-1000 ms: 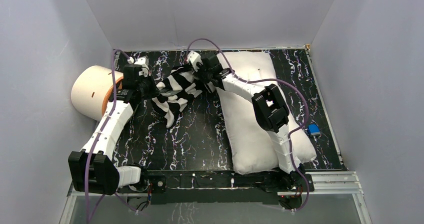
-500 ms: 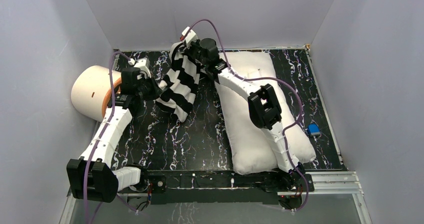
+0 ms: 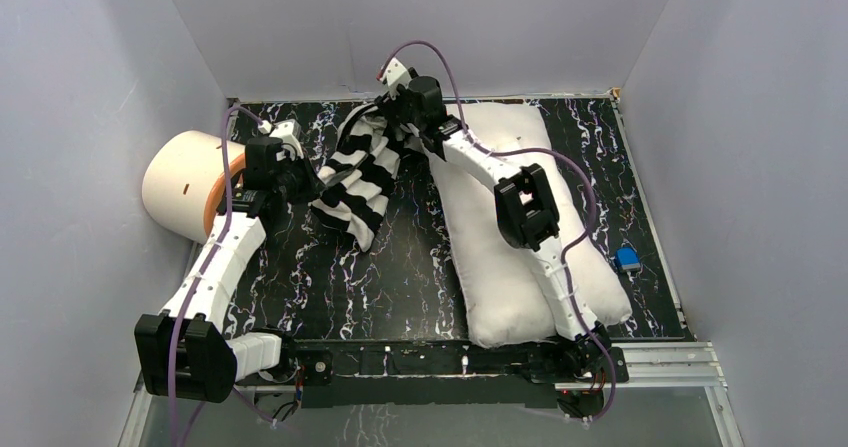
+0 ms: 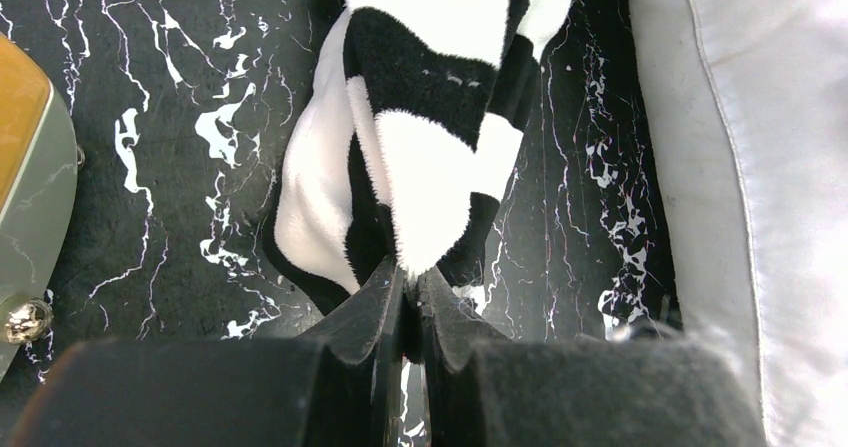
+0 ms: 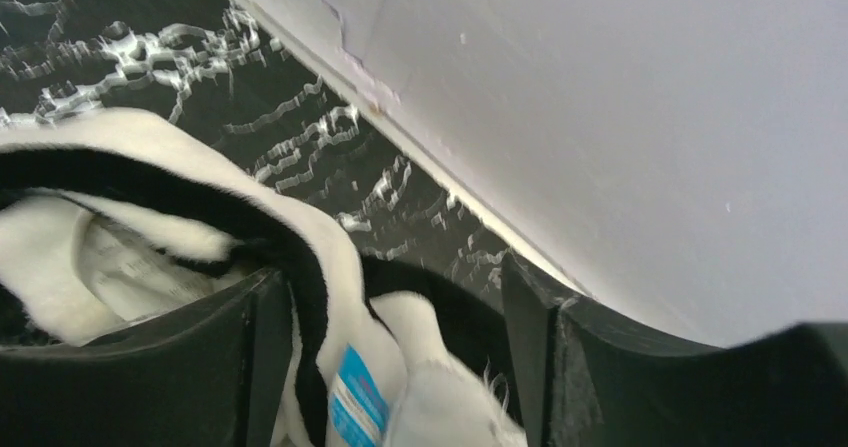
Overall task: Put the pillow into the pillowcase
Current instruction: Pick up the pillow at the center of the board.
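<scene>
At the worktop's [image 3: 400,267] far left, the left pincer [image 4: 408,282] is clamped tight on the pillowcase [image 3: 362,172]. The cloth bunches toward the far edge, where the right pincer [image 5: 392,279] gapes loosely around it. The pillow [image 3: 480,257] lies along the right side.

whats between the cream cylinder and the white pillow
In the top view, the left hand sits there, shut on one end of the striped pillowcase. The pillowcase is bunched over the marbled tabletop.
</scene>
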